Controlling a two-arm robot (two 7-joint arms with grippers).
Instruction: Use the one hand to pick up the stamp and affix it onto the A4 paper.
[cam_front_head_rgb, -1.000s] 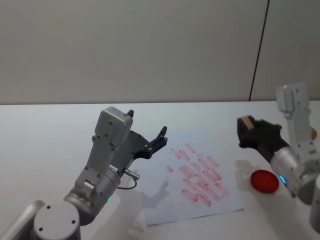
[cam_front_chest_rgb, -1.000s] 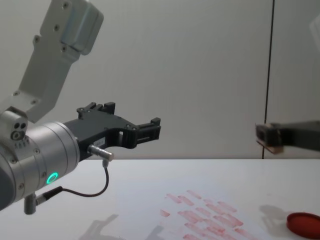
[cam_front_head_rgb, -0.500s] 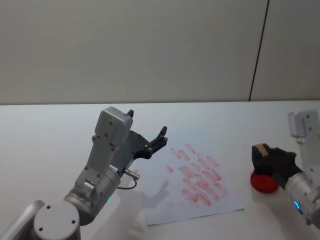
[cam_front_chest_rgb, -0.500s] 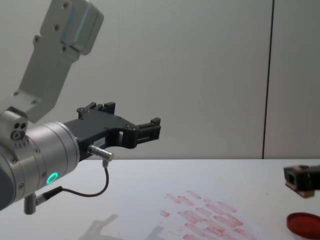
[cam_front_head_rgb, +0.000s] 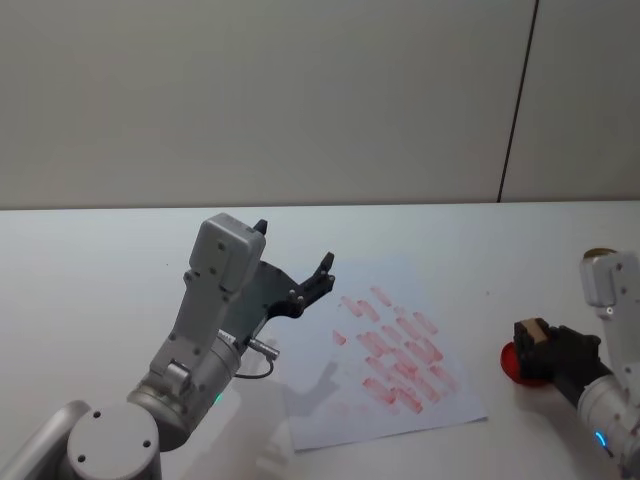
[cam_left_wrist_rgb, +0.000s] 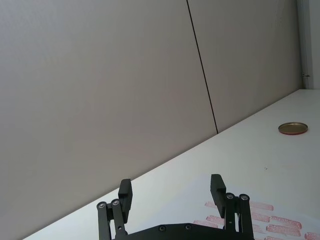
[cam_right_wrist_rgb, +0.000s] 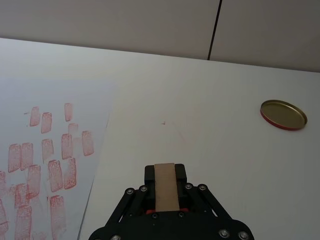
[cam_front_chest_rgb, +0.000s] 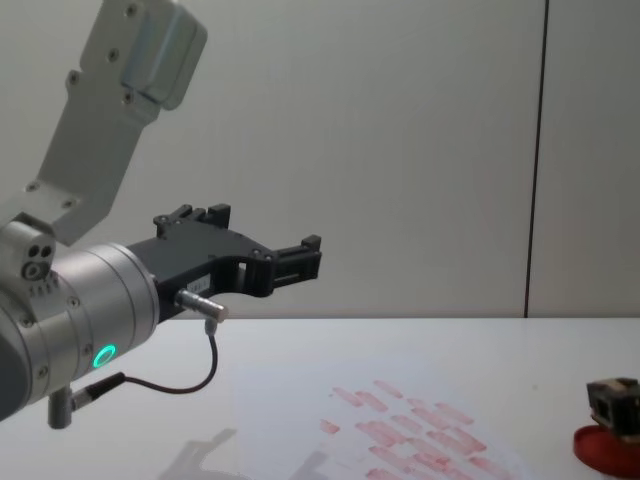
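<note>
Two robot arms share a white table (cam_front_head_rgb: 120, 250), and the one on the right is busy. The right claw (cam_front_head_rgb: 540, 345), black with a blue light on its silver wrist, is clamped on a small tan wooden stamp (cam_front_head_rgb: 531, 331) and holds it low over the round red ink pad (cam_front_head_rgb: 522, 365), near the table's right side. From the chest camera the stamp (cam_front_chest_rgb: 610, 398) sits right at the pad's (cam_front_chest_rgb: 604, 452) top edge; whether block and ink actually touch cannot be told. Seen from the right wrist, the stamp (cam_right_wrist_rgb: 165, 186) is pinched upright between the two black fingers (cam_right_wrist_rgb: 182, 175), with a sliver of red showing beneath it.

The sheet of paper (cam_front_head_rgb: 330, 410) lies flat just to the left of the ink pad, its surface crowded with slanting rows of red-pink rectangular marks (cam_front_head_rgb: 400, 355). The same marks (cam_right_wrist_rgb: 45, 160) spread across the paper (cam_right_wrist_rgb: 97, 165) in the right wrist picture, beside the claw rather than under it.

The left claw (cam_front_head_rgb: 300, 280), on the bigger arm with the green ring and a looping black cable (cam_front_chest_rgb: 180, 385), hangs in the air above the table left of the paper, its fingers (cam_left_wrist_rgb: 217, 186) spread wide and holding nothing.

Farther back on the table rests a round metal lid (cam_right_wrist_rgb: 283, 114) with a red rim, well apart from the paper and pad.
</note>
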